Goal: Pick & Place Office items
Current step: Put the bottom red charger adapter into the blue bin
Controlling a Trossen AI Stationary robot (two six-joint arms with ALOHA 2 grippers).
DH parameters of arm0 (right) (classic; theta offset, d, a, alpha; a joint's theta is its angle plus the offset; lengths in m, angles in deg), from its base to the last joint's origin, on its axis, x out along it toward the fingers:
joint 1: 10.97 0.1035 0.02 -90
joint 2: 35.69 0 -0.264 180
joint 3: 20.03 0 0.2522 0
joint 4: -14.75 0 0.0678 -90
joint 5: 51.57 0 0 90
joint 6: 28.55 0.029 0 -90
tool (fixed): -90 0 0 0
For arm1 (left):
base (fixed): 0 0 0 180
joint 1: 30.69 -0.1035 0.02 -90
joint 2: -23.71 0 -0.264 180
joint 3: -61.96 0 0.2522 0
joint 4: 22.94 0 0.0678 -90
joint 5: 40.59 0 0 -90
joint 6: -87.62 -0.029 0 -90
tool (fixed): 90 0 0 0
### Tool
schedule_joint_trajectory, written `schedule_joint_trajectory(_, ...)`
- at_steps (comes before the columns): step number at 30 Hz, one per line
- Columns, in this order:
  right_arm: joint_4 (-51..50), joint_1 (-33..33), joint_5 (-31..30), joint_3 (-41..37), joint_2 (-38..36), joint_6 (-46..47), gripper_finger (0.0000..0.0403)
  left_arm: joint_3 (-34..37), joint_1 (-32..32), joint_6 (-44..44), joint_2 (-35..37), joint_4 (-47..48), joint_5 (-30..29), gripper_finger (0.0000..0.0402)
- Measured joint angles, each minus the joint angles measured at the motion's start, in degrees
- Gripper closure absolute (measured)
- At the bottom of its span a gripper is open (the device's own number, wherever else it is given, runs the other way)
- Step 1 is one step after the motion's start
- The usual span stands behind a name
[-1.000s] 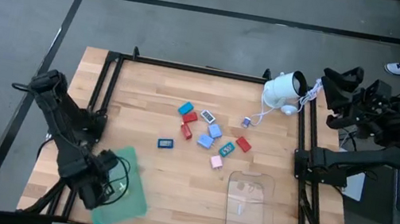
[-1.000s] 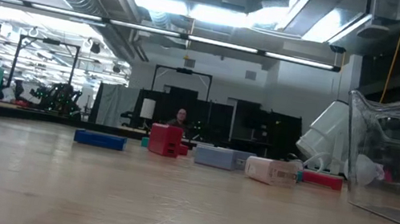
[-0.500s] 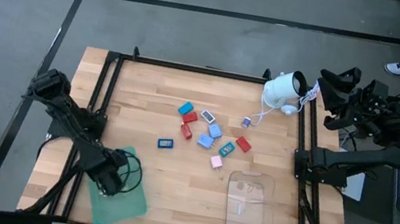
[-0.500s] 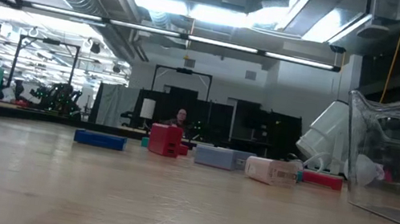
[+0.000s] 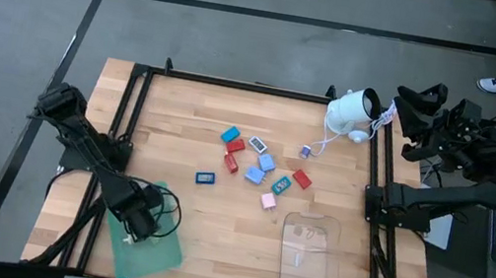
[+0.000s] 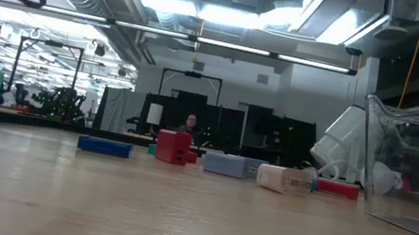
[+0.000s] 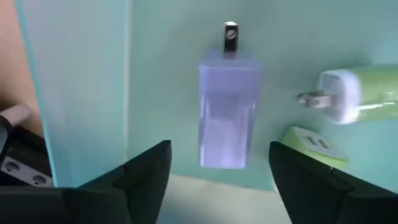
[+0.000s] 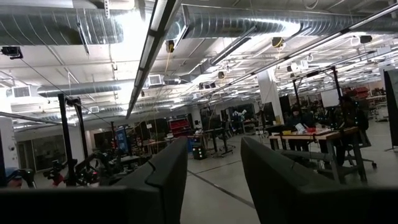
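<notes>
Now: left end effector (image 7: 214,171) over the green tray (image 5: 151,244), fingers spread wide, gripping nothing. Directly ahead, a pale lavender rectangular charger (image 7: 227,109) lying flat in the tray, long axis in line with the fingers, metal prong pointing away. Beside it a light green plug (image 7: 360,93), cut off at frame edge. Remaining office items (image 5: 256,165) scattered mid surface (image 5: 189,130). Right end effector (image 8: 213,180) parked off the surface, fingers apart, empty.
</notes>
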Motion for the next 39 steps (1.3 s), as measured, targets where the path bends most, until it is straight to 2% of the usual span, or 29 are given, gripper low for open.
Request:
schedule_joint_trajectory(3, 0.0, 0.0, 0.0, 0.0, 0.0, 0.0, 0.0247, -2.0, 0.0, 1.2, 3.0, -0.1, -4.7, 0.0130)
schedule_joint_trajectory(6, 0.1, 0.0, -0.1, 0.0, 0.0, 0.0, 0.0247, -4.8, 0.0, 1.4, 7.1, 0.0, -12.4, 0.0137)
schedule_joint_trajectory(12, 0.2, 0.0, -0.2, 0.0, 0.0, 0.0, 0.0247, -10.3, -1.3, 4.6, 15.5, -1.0, -33.2, 0.0154)
schedule_joint_trajectory(14, 0.2, 0.0, -0.2, 0.0, 0.0, 0.0, 0.0247, -10.8, -3.9, 7.4, 17.9, -0.9, -38.8, 0.0159)
schedule_joint_trajectory(18, 0.2, 0.0, -0.2, 0.0, 0.0, -0.2, 0.0247, -10.7, -13.7, 17.4, 19.3, 2.4, -43.8, 0.0170)
schedule_joint_trajectory(21, 0.2, 0.0, -0.2, 0.0, 0.0, -0.3, 0.0247, -10.7, -21.4, 18.5, 18.4, 0.9, -48.5, 0.0175)
schedule_joint_trajectory(24, 0.2, 0.0, -0.2, 0.0, 0.0, -0.3, 0.0247, -10.6, -29.9, 10.3, 17.3, -5.0, -46.3, 0.0176)
schedule_joint_trajectory(26, 0.3, 0.0, -0.2, 0.0, 0.0, -0.3, 0.0247, -10.6, -35.6, -3.5, 16.7, -13.0, -41.7, 0.0176)
schedule_joint_trajectory(29, 0.3, 0.0, -0.2, 0.0, 0.0, -0.2, 0.0247, -10.7, -42.9, -25.8, 14.2, -26.4, -30.4, 0.0176)
schedule_joint_trajectory(32, 0.5, 0.0, -0.2, 0.0, 0.0, -0.2, 0.0247, -10.8, -49.3, -39.7, 10.8, -32.9, -18.5, 0.0176)
schedule_joint_trajectory(35, 0.7, 0.0, -0.2, 0.0, 0.0, 0.0, 0.0247, -12.9, -53.7, -52.8, 6.1, -28.9, -11.1, 0.0176)
schedule_joint_trajectory(39, 0.7, 0.0, -0.2, 0.0, 0.0, 0.0, 0.0247, -18.2, -55.2, -73.0, -1.3, -19.3, -8.6, 0.0176)
